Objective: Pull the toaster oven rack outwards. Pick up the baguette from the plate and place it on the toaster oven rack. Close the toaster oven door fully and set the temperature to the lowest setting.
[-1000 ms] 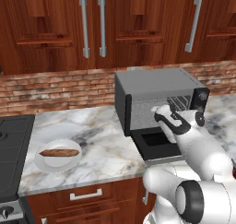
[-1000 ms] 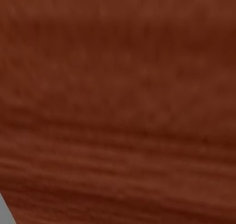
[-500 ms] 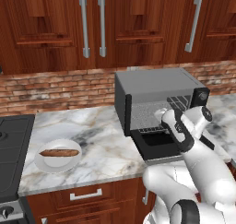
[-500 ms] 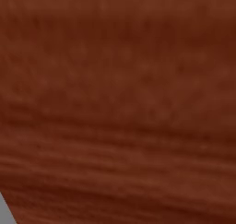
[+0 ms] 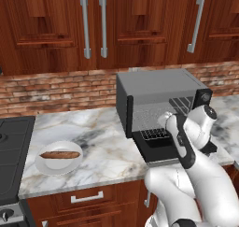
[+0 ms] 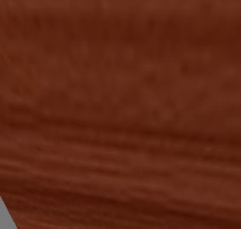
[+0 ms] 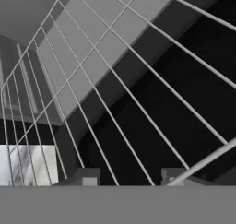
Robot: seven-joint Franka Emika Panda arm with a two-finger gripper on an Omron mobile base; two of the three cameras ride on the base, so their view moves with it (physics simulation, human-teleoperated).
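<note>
The two-finger gripper [image 7: 124,179] is seen with its dark fingertips [image 7: 87,176] parted a little, just under the thin metal wire rack [image 7: 115,89]; whether a wire is touched cannot be told. The rack [image 5: 156,134] is drawn partly out of the dark grey box-shaped toaster oven [image 5: 156,97], over the lowered dark door [image 5: 154,152] near the marble counter [image 5: 102,151]'s front edge. The golden-brown baguette [image 5: 59,154] is laid on the round white plate [image 5: 59,164], well apart toward the counter's left end. No writing can be read.

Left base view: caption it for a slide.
Toaster oven door down, rack partly out; baguette waits on plate.
</note>
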